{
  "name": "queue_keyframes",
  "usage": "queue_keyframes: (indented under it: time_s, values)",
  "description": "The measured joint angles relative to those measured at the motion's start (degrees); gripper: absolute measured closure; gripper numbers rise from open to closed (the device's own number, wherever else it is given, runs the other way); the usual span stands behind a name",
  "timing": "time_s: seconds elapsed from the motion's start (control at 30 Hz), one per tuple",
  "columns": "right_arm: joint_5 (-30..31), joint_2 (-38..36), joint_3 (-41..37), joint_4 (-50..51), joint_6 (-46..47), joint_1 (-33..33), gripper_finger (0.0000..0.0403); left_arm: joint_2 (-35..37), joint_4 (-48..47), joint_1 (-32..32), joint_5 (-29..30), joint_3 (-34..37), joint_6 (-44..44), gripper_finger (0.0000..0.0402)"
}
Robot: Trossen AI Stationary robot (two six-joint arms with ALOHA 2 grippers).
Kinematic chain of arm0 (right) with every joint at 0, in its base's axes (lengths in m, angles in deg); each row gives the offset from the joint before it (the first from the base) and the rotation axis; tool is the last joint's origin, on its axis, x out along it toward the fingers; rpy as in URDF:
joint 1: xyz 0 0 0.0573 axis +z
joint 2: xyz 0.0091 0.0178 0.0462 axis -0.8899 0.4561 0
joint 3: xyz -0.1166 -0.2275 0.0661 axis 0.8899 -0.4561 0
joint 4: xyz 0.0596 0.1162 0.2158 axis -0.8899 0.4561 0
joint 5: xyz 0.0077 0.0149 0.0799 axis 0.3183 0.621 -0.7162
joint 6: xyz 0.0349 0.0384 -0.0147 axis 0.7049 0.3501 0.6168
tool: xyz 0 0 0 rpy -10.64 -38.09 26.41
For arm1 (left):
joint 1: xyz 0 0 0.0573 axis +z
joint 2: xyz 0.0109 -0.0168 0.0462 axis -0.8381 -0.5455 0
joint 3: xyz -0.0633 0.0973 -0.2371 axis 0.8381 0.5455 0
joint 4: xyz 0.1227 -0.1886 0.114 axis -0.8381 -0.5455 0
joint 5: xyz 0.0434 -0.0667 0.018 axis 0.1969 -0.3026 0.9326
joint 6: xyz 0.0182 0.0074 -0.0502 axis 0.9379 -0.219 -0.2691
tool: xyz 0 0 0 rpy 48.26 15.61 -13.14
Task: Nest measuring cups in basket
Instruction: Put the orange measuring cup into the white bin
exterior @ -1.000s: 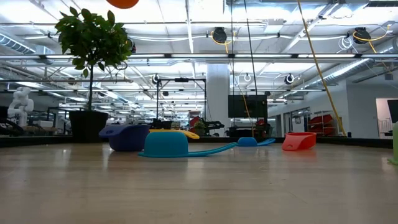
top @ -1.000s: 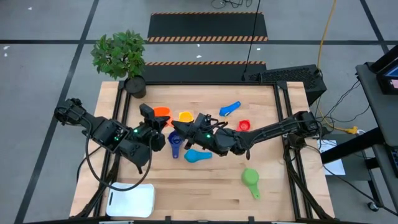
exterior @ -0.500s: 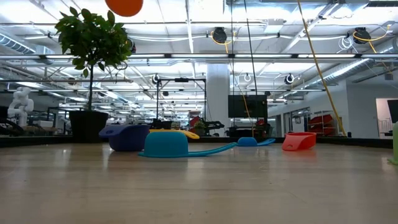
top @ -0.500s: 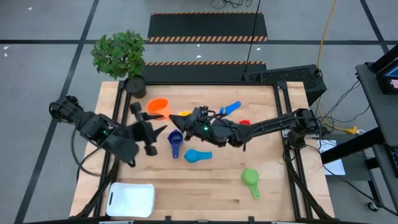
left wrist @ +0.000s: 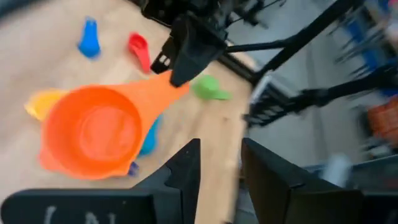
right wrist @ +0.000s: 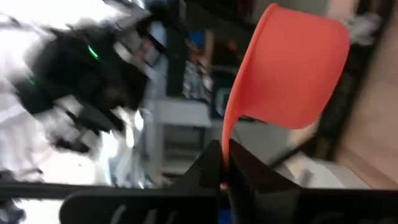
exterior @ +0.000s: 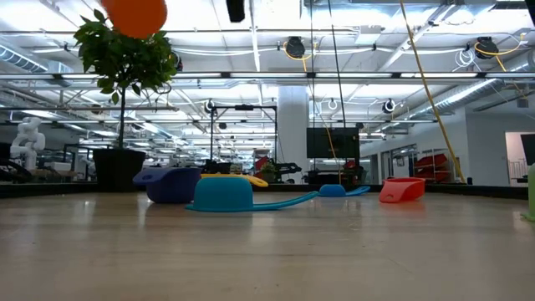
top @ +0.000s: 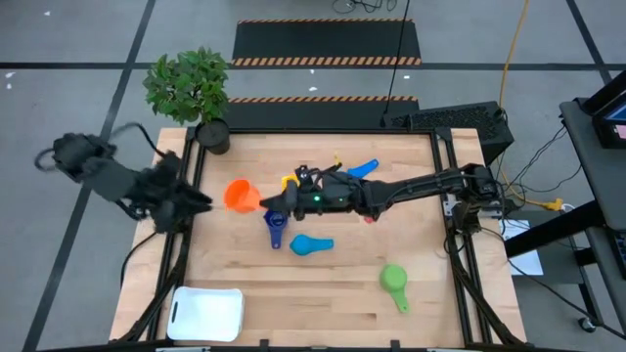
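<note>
The right gripper [top: 277, 199] was clamped shut on the flat handle of the orange cup [top: 239, 195], holding it up off the worktop [top: 333, 284] with the bowl pointing toward nine o'clock; from the low camera the orange bowl [exterior: 135, 14] hung high above the wooden surface, and the right wrist camera showed the handle pinched between that arm's own dark fingers [right wrist: 211, 163]. The left gripper [top: 191, 198] sat just off the worktop's nine o'clock edge, a little apart from the orange bowl, with its two fingers [left wrist: 186, 168] parted and nothing between them. Under the right arm, near the middle of the worktop, lay the dark blue cup [top: 275, 224], with the light blue cup [top: 309, 244] just beside it toward five o'clock. The yellow cup [top: 290, 182] peeked out beside the right arm, the red cup [left wrist: 139, 49] lay mostly hidden beneath that arm, and a small blue cup [top: 361, 171] rested toward one o'clock. The green cup [top: 394, 283] lay well apart at about four o'clock. The basket [top: 206, 315], white, stood at the seven o'clock corner with no cup in it. A potted plant [top: 193, 90] stood at the eleven o'clock corner.
</note>
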Motion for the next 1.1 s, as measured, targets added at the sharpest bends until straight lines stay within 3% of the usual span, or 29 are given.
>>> queue_keyframes:
  time_s: [0.2,0.33,0.5,0.7,1.1]
  values:
    - [-3.08,0.0,0.0,1.5,-5.99,3.25,0.0403,5.34,-3.69,-1.75,-5.99,0.0,-9.96,0.0288]
    - [-2.83,0.0,0.0,1.37,-10.65,6.11,0.0403,6.84,-3.96,-3.29,-7.58,0.41,-8.65,0.0288]
    - [3.51,0.02,0.0,1.33,-17.15,10.06,0.0403,7.44,-1.68,-5.37,-10.23,4.8,-6.66,0.0289]
    - [6.58,0.02,0.0,1.14,-21.64,14.31,0.0403,7.96,13.16,-7.0,-18.29,14.9,-5.43,0.0289]
    - [7.46,0.09,-0.07,-2.71,-27.21,17.5,0.0403,14.91,42.65,-8.19,-20.34,36.2,-8.04,0.0289]
